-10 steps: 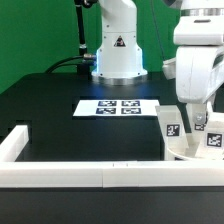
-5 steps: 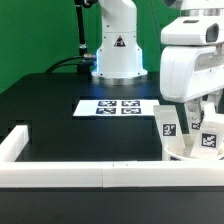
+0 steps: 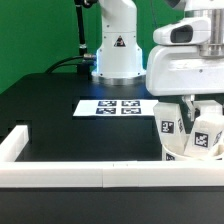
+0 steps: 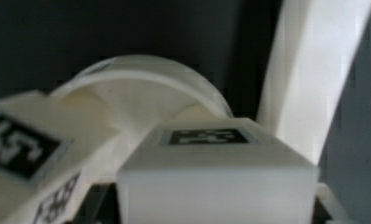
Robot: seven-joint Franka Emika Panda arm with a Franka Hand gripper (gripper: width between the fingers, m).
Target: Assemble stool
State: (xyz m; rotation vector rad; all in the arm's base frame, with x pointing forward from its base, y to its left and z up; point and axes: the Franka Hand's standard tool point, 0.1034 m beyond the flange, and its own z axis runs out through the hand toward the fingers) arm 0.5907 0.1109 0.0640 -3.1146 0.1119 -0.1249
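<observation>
The round white stool seat (image 3: 186, 152) lies at the exterior view's right, against the front rail. Two white legs (image 3: 169, 124) with tags stand on it. My gripper (image 3: 200, 116) is shut on a third tagged leg (image 3: 207, 136) and holds it over the seat, beside the other legs. In the wrist view the held leg (image 4: 217, 165) fills the space between my fingers, its tag facing the camera. The seat (image 4: 143, 88) curves behind it, and another leg (image 4: 22, 140) is at the side. All three legs show in the exterior view.
The marker board (image 3: 118, 107) lies flat mid-table before the robot base (image 3: 118, 55). White border rails run along the front (image 3: 90, 176) and at the exterior view's left (image 3: 14, 143). A rail also shows in the wrist view (image 4: 315, 80).
My hand has turned nearly in place. The held leg has turned with it.
</observation>
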